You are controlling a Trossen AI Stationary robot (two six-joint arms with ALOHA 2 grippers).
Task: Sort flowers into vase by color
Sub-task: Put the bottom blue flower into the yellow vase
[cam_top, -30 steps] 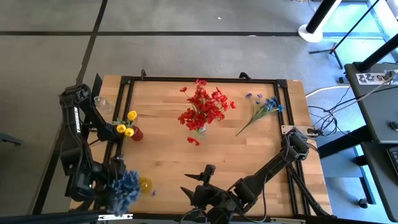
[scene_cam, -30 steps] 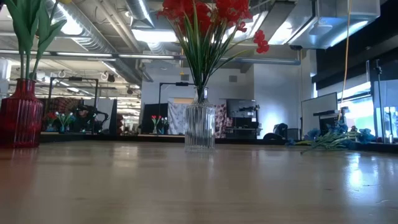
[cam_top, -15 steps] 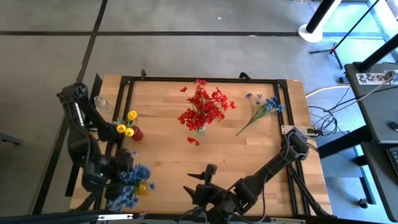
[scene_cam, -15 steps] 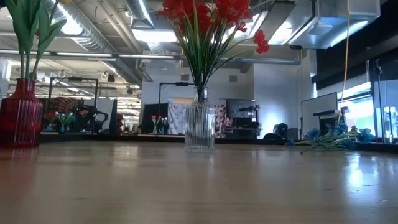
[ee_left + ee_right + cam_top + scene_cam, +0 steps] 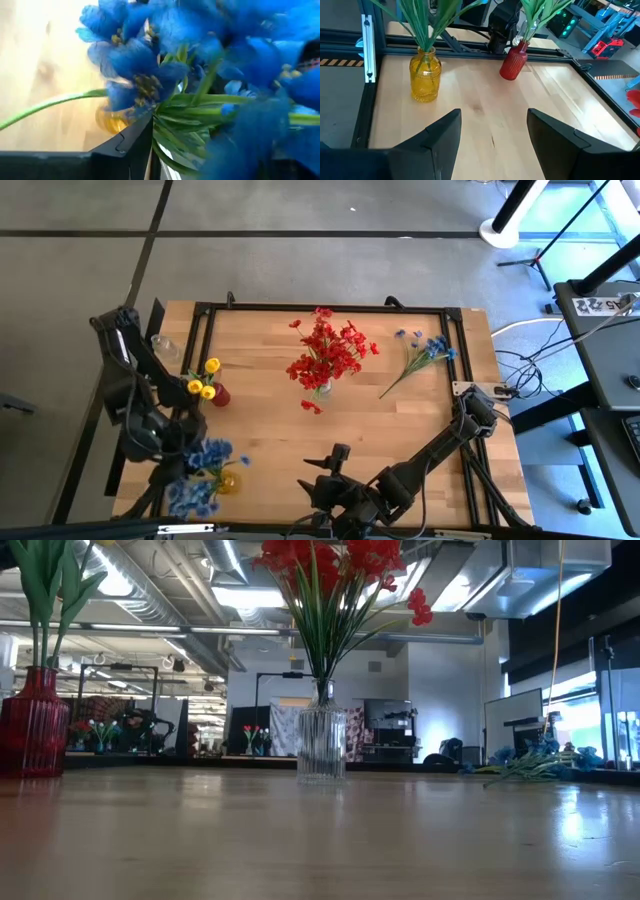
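Note:
Blue flowers [image 5: 205,458] stand with their green stems in a yellow vase [image 5: 228,480] near the table's near-left corner, and their blooms fill the left wrist view [image 5: 140,75]. My left gripper [image 5: 183,448] is just left of and beyond that vase, close against the blooms. My right gripper [image 5: 327,463] is open and empty near the near edge, facing the yellow vase [image 5: 425,75]. Another blue spray [image 5: 425,350] lies flat at the far right. Yellow flowers stand in a red vase [image 5: 220,394]. Red flowers [image 5: 325,355] stand in a clear vase [image 5: 322,745].
A red bloom [image 5: 311,406] droops from the bouquet just in front of the clear vase. A small clear cup [image 5: 165,347] sits at the far-left edge. A black frame rail [image 5: 320,307] borders the table. Bare wood stretches across the middle and the right half.
My left gripper has moved from over the near-left corner toward the table's far edge. The blue blooms, bunched at the gripper before, now spread out over and beside the yellow vase. The right arm has kept still.

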